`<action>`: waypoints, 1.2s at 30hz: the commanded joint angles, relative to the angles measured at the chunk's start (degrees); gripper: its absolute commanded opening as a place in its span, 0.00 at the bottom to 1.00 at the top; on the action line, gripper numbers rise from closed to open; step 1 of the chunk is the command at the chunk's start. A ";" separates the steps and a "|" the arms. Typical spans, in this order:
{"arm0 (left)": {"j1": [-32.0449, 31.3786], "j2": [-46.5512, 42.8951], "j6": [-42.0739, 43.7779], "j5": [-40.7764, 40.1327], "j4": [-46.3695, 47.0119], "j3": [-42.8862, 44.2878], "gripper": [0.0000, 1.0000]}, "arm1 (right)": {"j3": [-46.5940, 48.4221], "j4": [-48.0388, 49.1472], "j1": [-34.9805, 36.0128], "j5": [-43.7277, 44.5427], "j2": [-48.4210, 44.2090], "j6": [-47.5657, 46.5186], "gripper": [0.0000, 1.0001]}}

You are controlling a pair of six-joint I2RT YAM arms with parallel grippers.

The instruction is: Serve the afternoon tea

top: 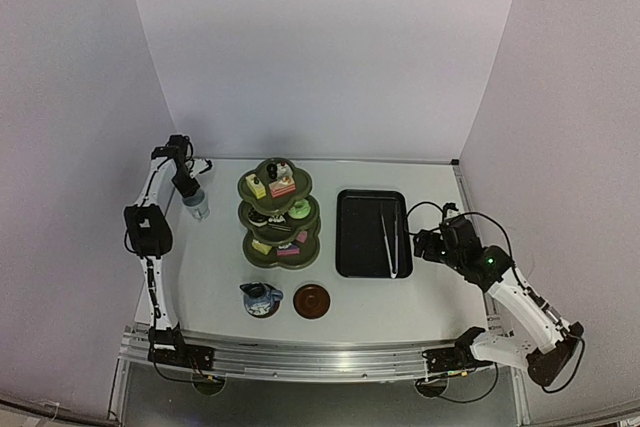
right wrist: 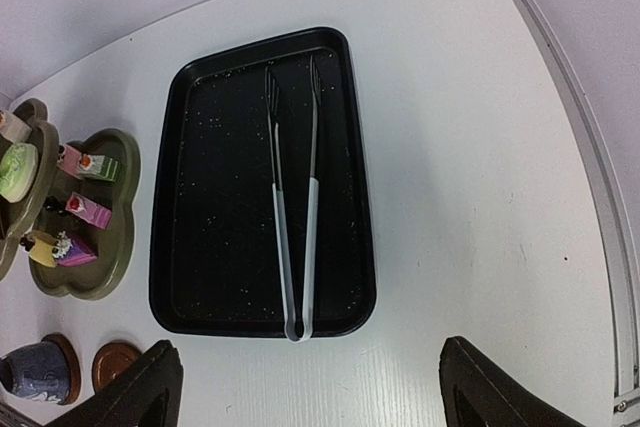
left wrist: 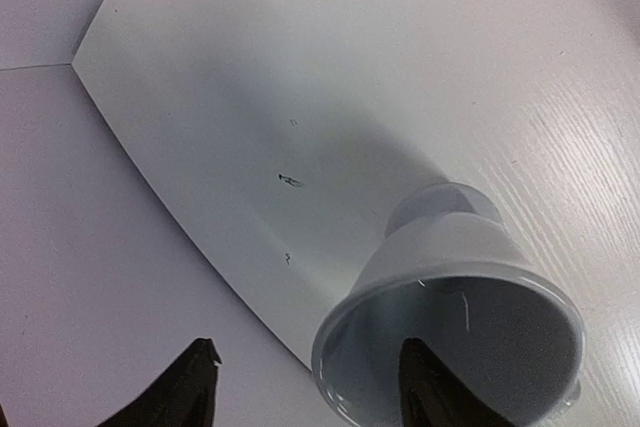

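cakes (top: 283,187) sit on the three-tier stand (top: 312,247); blue pot (top: 260,297) on its saucer (right wrist: 66,352), second saucer (top: 312,301) bare. cup (left wrist: 450,247) not yet served: its rim stands between my left pincer's (left wrist: 308,345) parted fingers, arm stretched far. right pincer (right wrist: 308,345), spread wide and empty, hovers before the tray (right wrist: 165,247).

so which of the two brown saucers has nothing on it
The saucer nearer the black tray is bare. The other one, just to its left, has the dark-blue pot sitting on it.
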 commanded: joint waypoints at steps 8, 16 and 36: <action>-1.38 2.59 0.69 0.27 4.02 0.98 0.38 | 4.52 -0.06 0.27 -0.58 3.90 -1.53 0.87; -1.36 2.13 -0.21 0.79 1.87 0.03 0.12 | 5.72 -0.01 0.20 -1.12 6.07 -2.30 0.87; 0.66 -14.69 -36.38 -0.90 -11.23 -11.32 0.00 | 10.82 2.08 1.62 -9.48 9.30 -5.75 0.85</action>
